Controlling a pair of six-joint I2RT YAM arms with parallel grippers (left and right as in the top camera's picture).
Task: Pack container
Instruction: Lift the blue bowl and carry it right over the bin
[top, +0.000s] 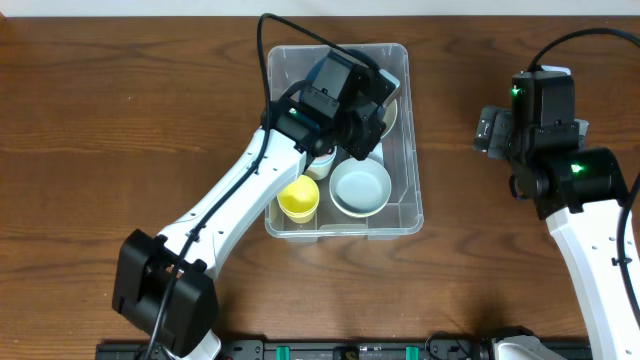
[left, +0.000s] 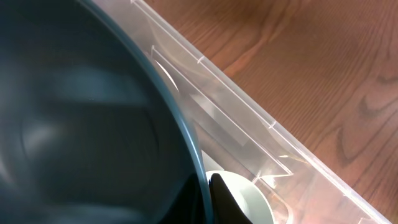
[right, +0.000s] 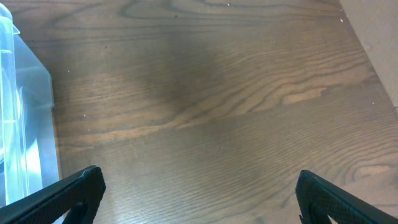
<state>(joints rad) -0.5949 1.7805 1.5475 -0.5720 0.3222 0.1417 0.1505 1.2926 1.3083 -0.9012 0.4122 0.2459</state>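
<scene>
Inside the container (top: 414, 150), far half: blocked from above by the left arm (top: 240, 195) and the left gripper (left: 206, 202), clamped on the rim of a grey bowl (left: 81, 124). The arm crosses the container's left wall on a diagonal and closes the near-left approach.

Near half: yellow cup (top: 298, 197) in the near-left corner, pale blue bowl (top: 360, 188) just beside it toward the right wall. Only thin strips of floor show around them.

Right of the container: bare table (top: 450, 260), open lane along the right wall. The right gripper (right: 199, 196) hangs over it, jaws spread wide, apart from the wall.

Left of the container's far corner: open wood.
</scene>
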